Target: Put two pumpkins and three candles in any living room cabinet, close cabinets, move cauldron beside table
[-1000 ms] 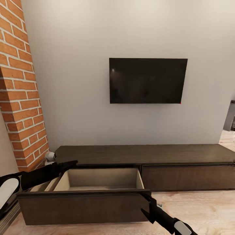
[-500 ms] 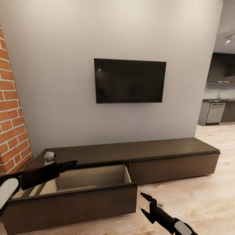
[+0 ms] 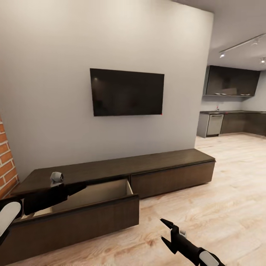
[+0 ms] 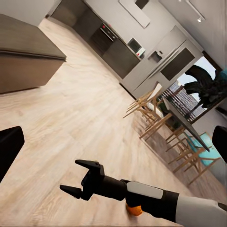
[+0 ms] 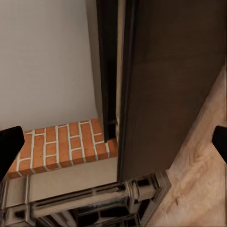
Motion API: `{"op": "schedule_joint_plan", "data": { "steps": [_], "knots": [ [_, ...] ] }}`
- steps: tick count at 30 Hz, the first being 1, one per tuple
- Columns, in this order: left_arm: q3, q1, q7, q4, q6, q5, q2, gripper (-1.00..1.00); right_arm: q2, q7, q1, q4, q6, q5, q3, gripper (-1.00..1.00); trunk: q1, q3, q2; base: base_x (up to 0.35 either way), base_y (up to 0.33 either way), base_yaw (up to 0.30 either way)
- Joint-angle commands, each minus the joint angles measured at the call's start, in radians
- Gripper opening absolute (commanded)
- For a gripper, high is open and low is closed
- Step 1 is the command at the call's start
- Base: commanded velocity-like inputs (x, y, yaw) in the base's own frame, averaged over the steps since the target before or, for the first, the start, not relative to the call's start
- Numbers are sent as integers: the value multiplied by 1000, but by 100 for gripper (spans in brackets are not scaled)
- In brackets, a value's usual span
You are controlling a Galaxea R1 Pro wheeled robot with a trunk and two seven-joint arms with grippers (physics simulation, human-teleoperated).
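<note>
The long dark brown cabinet [image 3: 122,166] stands against the grey wall. Its left drawer [image 3: 79,221] is pulled out, showing a beige inside, and the right front is closed. My left gripper [image 3: 82,186] hovers over the open drawer; in the left wrist view its fingers [image 4: 8,150] are wide apart, so it is open. My right gripper [image 3: 165,230] is open above the floor in front of the cabinet, holding nothing. On the floor, a small bright orange round thing [image 4: 134,210], which looks like a pumpkin, peeks from behind my right forearm. The candles and the cauldron are out of view.
A black TV [image 3: 127,92] hangs above the cabinet and a brick column [image 3: 5,170] rises at the left. Wooden floor [image 3: 221,192] runs right toward a dark kitchen [image 3: 229,122]. A dining table with wooden chairs [image 4: 165,118] stands further off in the left wrist view.
The whole head view has swung to the right: cabinet, TV and brick slid left in the picture and the kitchen came into sight. Both arms hold the same pose.
</note>
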Motion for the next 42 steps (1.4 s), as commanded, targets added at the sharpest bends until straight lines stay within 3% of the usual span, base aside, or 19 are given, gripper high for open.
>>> {"op": "schedule_joint_plan", "data": {
  "steps": [1, 12, 23, 42],
  "knots": [
    [-1, -1, -1, 0, 4, 2, 0, 100, -1, 0, 0, 2, 6, -3, -3, 100, -1, -1, -1, -233, 8, -273],
    [-1, -1, -1, 0, 3, 2, 0, 100, -7, 0, 1, 5, 5, -4, -4, 100, -1, -1, -1, -66, 2, -273],
    [-1, -1, -3, 0, 3, 2, 0, 100, -31, 1, 12, 9, 3, -10, -6, 100, -1, -1, -1, -2, 0, -275],
    [-1, -1, 2, 0, 4, 1, 0, 100, -50, 0, 33, 9, 3, -17, -10, 100, -74, 50, 132, 0, 0, -249]
  ]
}}
